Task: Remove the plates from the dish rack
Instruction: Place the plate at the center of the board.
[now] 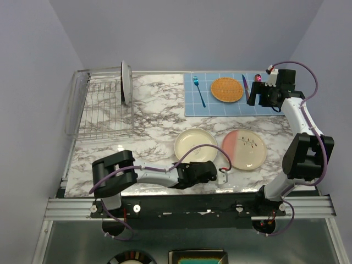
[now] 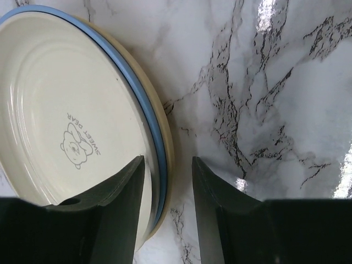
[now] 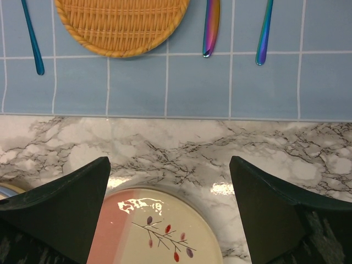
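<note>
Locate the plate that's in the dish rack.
Top view: the plate stands on edge at the dish rack's far right corner, on the table's left half, left of the blue mat.

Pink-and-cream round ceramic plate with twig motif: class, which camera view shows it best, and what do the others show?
Top external: the whole pink-and-cream round ceramic plate lies unobstructed on the marble table. Right wrist shows only its upper part, cut by the frame edge. Left wrist does not show it.

The left pincer (image 2: 168, 165) lies low, slightly parted; the right pincer (image 3: 170, 162), extended forward, gapes wide.
</note>
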Controlling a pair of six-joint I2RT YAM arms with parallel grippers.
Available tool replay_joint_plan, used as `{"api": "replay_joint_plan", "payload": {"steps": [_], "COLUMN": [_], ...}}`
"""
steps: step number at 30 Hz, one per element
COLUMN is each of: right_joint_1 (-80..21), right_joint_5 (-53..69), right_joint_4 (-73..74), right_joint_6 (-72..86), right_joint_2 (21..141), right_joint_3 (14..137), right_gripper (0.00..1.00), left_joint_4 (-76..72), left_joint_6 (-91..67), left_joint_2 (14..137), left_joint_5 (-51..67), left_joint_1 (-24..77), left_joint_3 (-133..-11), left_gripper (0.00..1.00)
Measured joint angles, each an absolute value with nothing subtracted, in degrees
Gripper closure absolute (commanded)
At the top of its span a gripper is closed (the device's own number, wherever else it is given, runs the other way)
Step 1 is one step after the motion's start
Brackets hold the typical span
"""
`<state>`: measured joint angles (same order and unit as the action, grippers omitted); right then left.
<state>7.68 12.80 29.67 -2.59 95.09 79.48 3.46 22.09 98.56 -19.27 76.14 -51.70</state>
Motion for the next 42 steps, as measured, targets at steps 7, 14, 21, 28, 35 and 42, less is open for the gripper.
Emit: {"api": "replay_joint_plan", "payload": {"steps": [7, 14, 21, 28, 35, 42], "right_joint_1": [7.7, 7.7, 7.7, 7.7, 7.7, 7.7], "right_joint_5": [12.8, 12.9, 12.9, 13.0, 13.0, 13.0], "right_joint_4": [29.6, 29.7, 29.7, 29.6, 29.7, 29.6], "right_joint_6": [-2.6, -2.6, -2.6, -2.6, -2.6, -2.6], "right_joint_2": [95.3, 96.0, 96.1, 96.2, 96.8, 96.8], "right_joint_3": [79.5, 79.5, 79.5, 79.5, 79.5, 79.5], "right_gripper": [0.02, 0.02, 0.02, 0.02, 0.02, 0.02], "left_joint_4": [3.9, 3.8, 3.4, 2.9, 2.9, 2.9], "left_joint_6": [23.2, 25.2, 26.3, 26.3, 25.4, 24.1], "left_joint_2": [96.0, 91.6, 86.4, 81.4, 82.0, 83.8], "left_joint_5": [-21.0, -22.8, -23.7, -24.0, -23.3, -21.8], "left_joint_1": [76.1, 76.1, 73.9, 69.6, 69.5, 69.5], "left_joint_3": [-51.5, -51.5, -51.5, -51.6, -51.6, -51.1], "left_gripper": [0.47, 0.46, 0.44, 0.44, 0.45, 0.45]}}
